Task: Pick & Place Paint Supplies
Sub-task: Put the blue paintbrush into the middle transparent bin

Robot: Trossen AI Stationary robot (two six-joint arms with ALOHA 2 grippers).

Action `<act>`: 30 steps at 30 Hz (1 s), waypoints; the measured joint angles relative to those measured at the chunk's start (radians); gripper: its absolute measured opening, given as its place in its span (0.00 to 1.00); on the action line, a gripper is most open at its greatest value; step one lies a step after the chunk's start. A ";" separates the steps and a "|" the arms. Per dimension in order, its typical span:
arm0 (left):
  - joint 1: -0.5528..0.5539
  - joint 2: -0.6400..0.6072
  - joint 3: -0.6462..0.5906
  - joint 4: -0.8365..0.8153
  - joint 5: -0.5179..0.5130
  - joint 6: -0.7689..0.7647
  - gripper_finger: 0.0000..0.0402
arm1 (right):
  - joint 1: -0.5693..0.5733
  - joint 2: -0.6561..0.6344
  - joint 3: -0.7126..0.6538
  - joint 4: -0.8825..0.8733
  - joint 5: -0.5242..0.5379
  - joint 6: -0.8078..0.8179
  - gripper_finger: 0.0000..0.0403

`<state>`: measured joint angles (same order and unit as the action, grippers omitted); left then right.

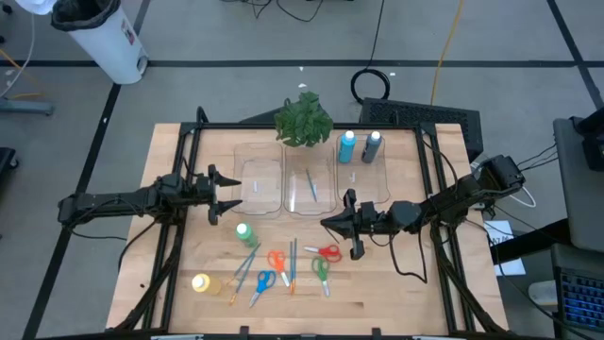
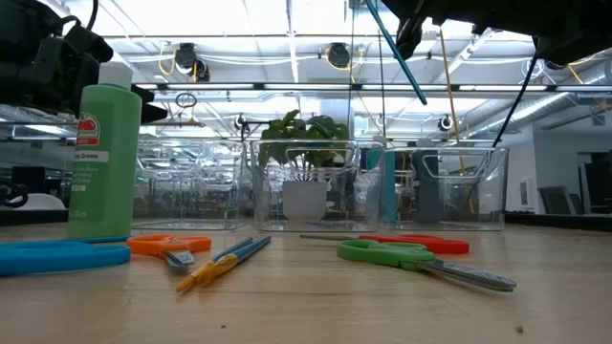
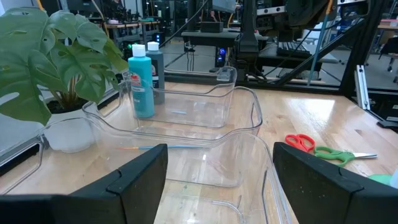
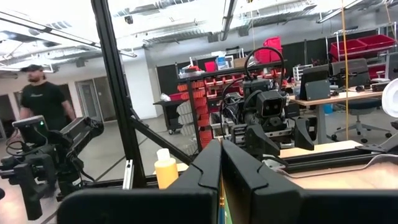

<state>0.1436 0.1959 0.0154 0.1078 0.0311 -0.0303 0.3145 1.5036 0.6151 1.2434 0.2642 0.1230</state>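
My right gripper [image 1: 326, 225] hovers over the table's middle, near the middle clear bin [image 1: 311, 210], shut on a thin teal brush [image 2: 402, 55]. My left gripper [image 1: 231, 194] is open and waits beside the left bin [image 1: 260, 161]. On the table below, a green bottle [image 1: 244, 231] stands upright and a yellow bottle [image 1: 201, 282] stands upright too. Orange [image 1: 276, 260], red [image 1: 327, 251], green [image 1: 321, 271] and blue [image 1: 263, 281] scissors and loose brushes [image 1: 247, 261] lie flat. A brush [image 1: 310, 184] lies in the middle bin. Light blue [image 1: 346, 144] and dark blue [image 1: 373, 146] bottles stand in the right bin. My right gripper pinches the teal brush between its two shut fingers [image 4: 208, 168]; a thin strip of the brush [image 4: 221, 202] shows in the slit between them. The fingers lie level, pointing toward the table's left. The brush is lifted clear and slants down to its free end [image 2: 424, 97].
A leafy plant [image 1: 304, 119] stands at the far edge behind the bins. A black frame rail [image 1: 283, 126] runs around the tabletop. A person [image 4: 40, 99] stands in the room beyond the table. Bare wood [image 1: 396, 283] shows at the near right.
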 joint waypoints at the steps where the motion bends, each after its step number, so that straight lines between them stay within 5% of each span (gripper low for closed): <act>1: 0.000 0.000 0.000 0.000 0.000 0.000 0.73 | 0.000 0.000 0.000 0.000 0.000 0.000 0.00; 12: 0.000 0.000 0.000 0.000 0.000 0.000 0.73 | -0.016 0.000 0.000 0.000 0.040 -0.012 0.00; 21: 0.000 0.000 0.000 0.000 0.000 0.000 0.73 | -0.063 0.000 0.001 0.001 0.312 -0.197 0.00; 30: 0.000 0.000 0.000 0.000 0.000 0.000 0.73 | -0.206 0.000 0.119 -0.205 0.230 -0.135 0.00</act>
<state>0.1436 0.1963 0.0154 0.1075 0.0311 -0.0303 0.1081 1.5036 0.7343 1.0380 0.4939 -0.0116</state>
